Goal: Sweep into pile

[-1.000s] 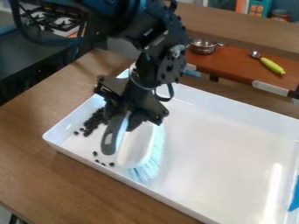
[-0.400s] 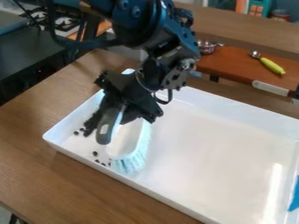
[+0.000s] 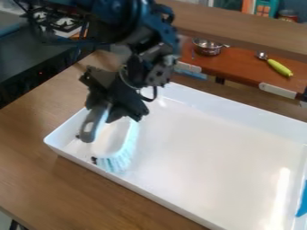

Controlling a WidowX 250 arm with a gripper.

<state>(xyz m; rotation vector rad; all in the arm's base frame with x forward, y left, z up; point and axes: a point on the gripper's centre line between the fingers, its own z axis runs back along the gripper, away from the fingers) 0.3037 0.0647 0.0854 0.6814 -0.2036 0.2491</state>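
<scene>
- White tray point(image 3: 210, 152), shallow and rectangular, with raised walls; laid on a brown wooden table point(image 3: 36, 152).
- Brush point(image 3: 110, 138), white body, grey handle point(image 3: 89, 129), pale blue bristles point(image 3: 119, 161); located inside the tray at its left end, handle at the upper left of the body, bristles along the right and lower side.
- Black claw point(image 3: 112, 107), over the tray's left end; clamped on the brush by its handle, the arm above entering from the top edge.
- Dark bits point(image 3: 94, 160), small, a few together; at the lower left tip of the bristles, near the tray's front wall.
- Metal pot point(image 3: 207, 47), small; on a reddish-brown shelf point(image 3: 240, 67) behind the tray.
- Spoon point(image 3: 279, 68), metal head, yellow-green handle; same shelf, right of the pot.
- Stove point(image 3: 57, 21), with dark burner grates; upper left, partly behind the arm.
- Blue object point(image 3: 303, 201), cut off by the right edge; kind cannot be told.
</scene>
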